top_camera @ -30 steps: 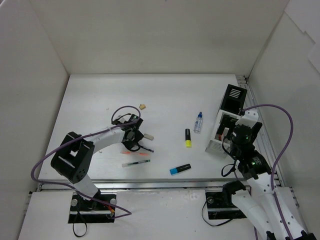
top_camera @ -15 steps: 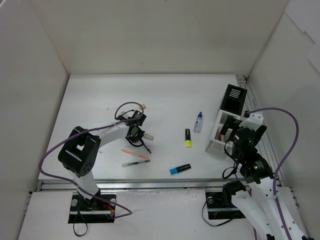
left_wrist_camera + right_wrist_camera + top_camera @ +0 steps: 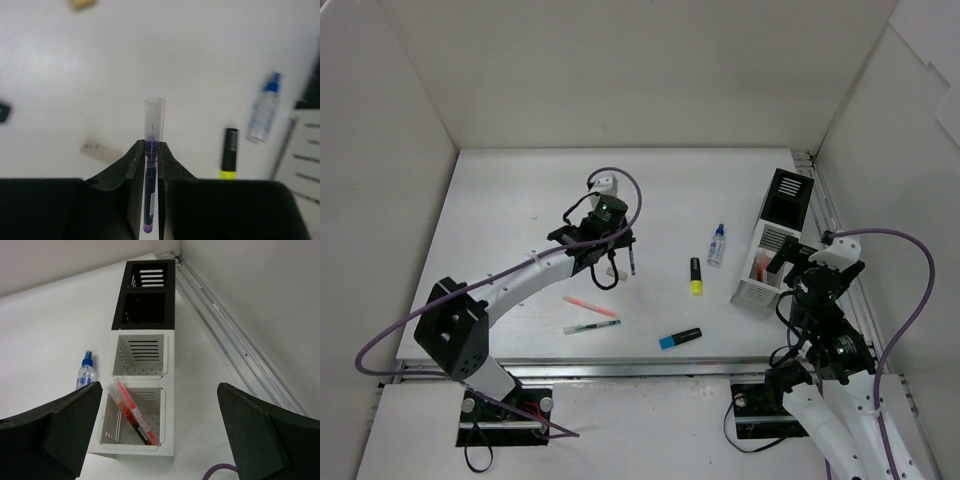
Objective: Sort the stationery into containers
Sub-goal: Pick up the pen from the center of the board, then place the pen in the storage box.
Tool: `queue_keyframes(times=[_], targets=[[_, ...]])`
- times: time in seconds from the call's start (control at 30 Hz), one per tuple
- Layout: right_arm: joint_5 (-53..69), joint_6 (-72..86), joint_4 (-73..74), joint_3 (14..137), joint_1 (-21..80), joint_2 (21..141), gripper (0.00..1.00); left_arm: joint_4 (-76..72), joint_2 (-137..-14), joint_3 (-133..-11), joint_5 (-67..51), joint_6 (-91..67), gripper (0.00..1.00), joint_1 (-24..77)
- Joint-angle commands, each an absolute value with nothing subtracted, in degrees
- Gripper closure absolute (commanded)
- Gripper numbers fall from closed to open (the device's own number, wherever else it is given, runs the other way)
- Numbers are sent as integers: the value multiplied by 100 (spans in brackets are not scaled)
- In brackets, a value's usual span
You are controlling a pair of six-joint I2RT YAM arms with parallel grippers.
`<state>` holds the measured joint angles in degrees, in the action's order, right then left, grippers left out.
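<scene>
Jaws on the left are clenching a pen (image 3: pixel 151 150) for carrying to the organizer (image 3: pixel 752 292) at three o'clock; right jaws are hanging released.

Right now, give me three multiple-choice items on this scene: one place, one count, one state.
1. The red pens stand in which organizer section? A black; B middle white; C the white one nearest the arms.
2. How many highlighters lie on the table? A one; B two; C three.
3. The left gripper is: A open; B shut on a purple pen; C shut on an eraser.
Key: C, they lean in the end white section; B, one yellow, one blue; B, the jaws pinch the pen's barrel.
</scene>
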<state>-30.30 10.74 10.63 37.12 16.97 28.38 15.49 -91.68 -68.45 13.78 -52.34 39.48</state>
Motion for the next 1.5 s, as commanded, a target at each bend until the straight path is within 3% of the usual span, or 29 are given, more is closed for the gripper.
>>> queue_keyframes(times=[0.0, 0.07, 0.2, 0.6, 0.8, 1.47], targets=[[-3988, 1738, 966, 3823, 1723, 2611, 2, -542, -8709, -7399, 515, -2555, 100, 4209], [-4752, 2727, 1536, 4051, 1731, 2444, 2, -808, -8867, -7777, -146, -2155, 100, 4280], [-5282, 3199, 2486, 4517, 1723, 2154, 2, -1623, -9473, -8349, -1150, -1688, 100, 4675], [-5502, 3727, 3050, 4500, 1731, 1802, 2, -3795, -10915, -9614, -2170, -2179, 100, 5264], [-5405, 3639, 3050, 4500, 1740, 1942, 2, -5007, -11337, -9580, -2075, -2619, 100, 5388], [-5441, 3621, 3050, 4438, 1723, 1925, 2, -5238, -12225, -9536, -2408, -2689, 100, 5669]])
